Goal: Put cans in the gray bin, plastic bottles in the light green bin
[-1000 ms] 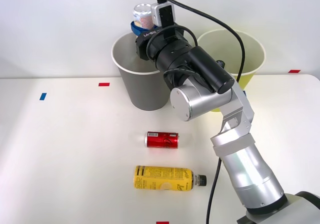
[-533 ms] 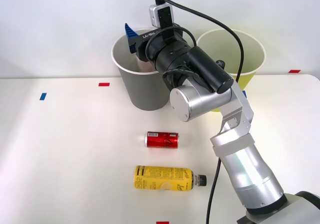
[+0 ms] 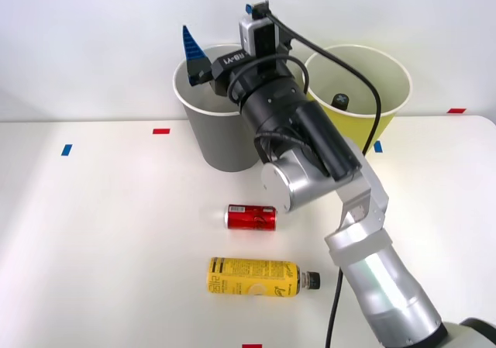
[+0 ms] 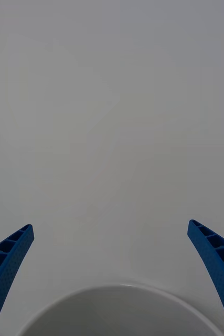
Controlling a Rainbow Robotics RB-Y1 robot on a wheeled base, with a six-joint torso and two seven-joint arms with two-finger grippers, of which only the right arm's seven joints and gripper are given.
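Note:
My right gripper (image 3: 203, 53) hangs open and empty over the gray bin (image 3: 219, 135) at the back of the table. In the right wrist view, both blue fingers (image 4: 9, 257) are spread wide above the gray bin's white rim (image 4: 123, 290). A short red can (image 3: 250, 217) lies on its side mid-table. In front of it lies a yellow-labelled plastic bottle (image 3: 254, 277), its black cap pointing right. The light green bin (image 3: 390, 92) stands to the right of the gray one, and a black-capped bottle (image 3: 339, 100) shows inside it. The gray bin's contents are hidden.
My right arm (image 3: 310, 158) reaches across from the lower right, passing in front of the green bin's left side. Small red tape marks (image 3: 160, 131) and blue tape marks (image 3: 66, 149) dot the white table (image 3: 116, 232). A plain wall rises behind the bins.
A second ago the gripper held the pink-white can above the gray bin. The fingers opened, the can dropped out of sight, and the wrist rose slightly, uncovering the green bin's inside.

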